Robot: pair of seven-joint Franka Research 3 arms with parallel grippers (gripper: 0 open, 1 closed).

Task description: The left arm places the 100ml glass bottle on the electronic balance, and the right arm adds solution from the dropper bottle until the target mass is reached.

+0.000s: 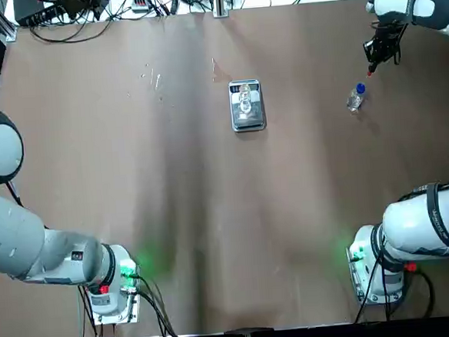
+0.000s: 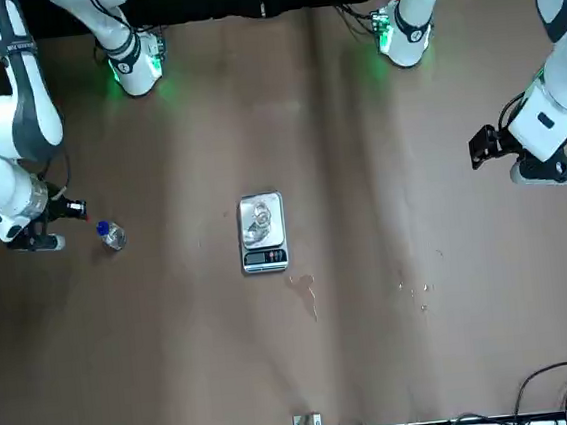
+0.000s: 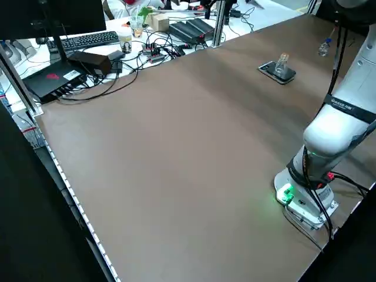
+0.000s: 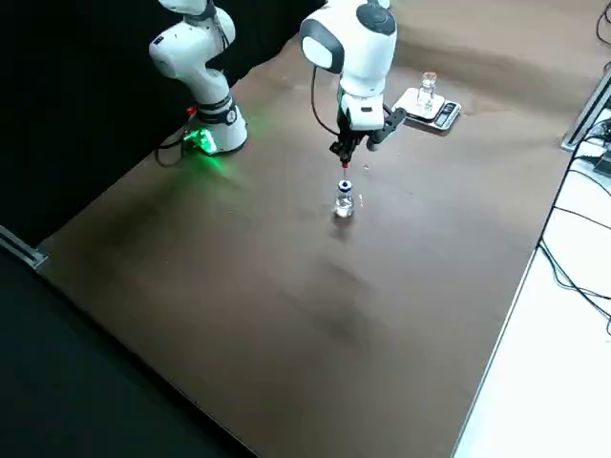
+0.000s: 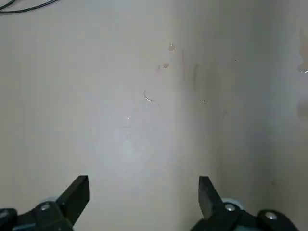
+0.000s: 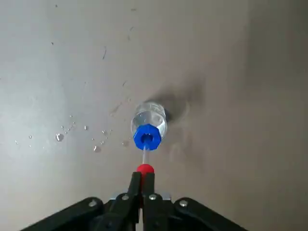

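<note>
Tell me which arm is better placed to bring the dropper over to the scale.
Right. The right gripper is shut on the dropper's red bulb, just above the blue-collared bottle. The left gripper hangs open over bare table, far from the scale and its glass bottle.

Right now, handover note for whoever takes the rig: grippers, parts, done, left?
Left gripper: jaws open, empty, parked over bare table at the left edge.
Right gripper: jaws shut on the red dropper top, pipette drawn up out of the dropper bottle, which stands on the table at the right.
100ml glass bottle: upright on the electronic balance, mid-table.
Done: bottle placed.
Left: carry the dropper to the balance and add solution to target mass.
</note>
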